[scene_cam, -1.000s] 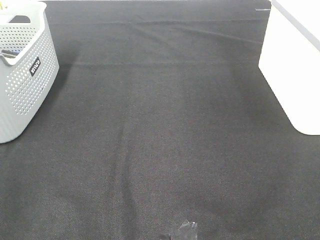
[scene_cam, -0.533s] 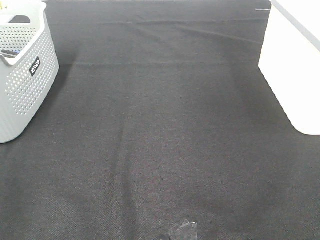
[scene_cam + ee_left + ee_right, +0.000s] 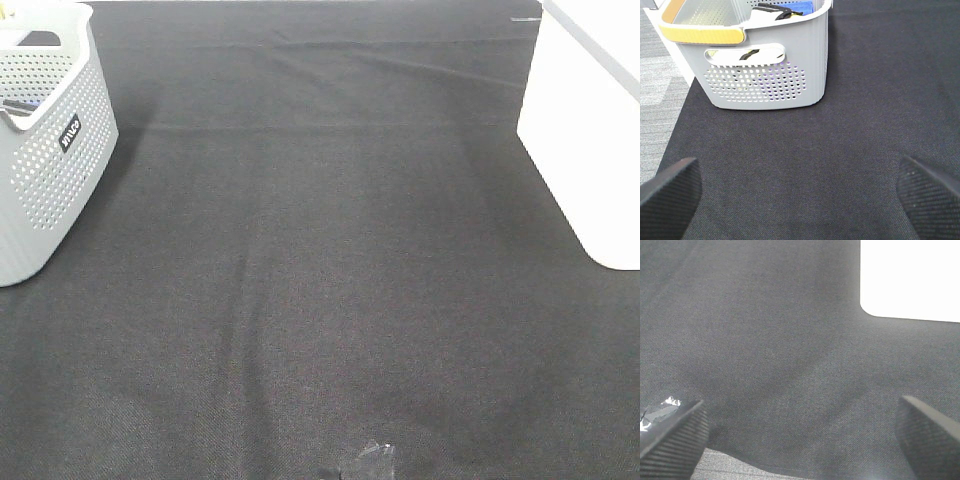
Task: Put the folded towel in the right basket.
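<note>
No folded towel visible on the desk [image 3: 330, 250], so direction from either arm can't be told; left fingers [image 3: 670, 192] and right fingers [image 3: 672, 432] both spread, empty, right basket [image 3: 585, 150] at right edge

The grey basket [image 3: 45, 140] and white basket [image 3: 590, 140] are both cut off by the overhead frame's edges. The grey basket's contents [image 3: 782, 10] are too cropped to identify.
</note>
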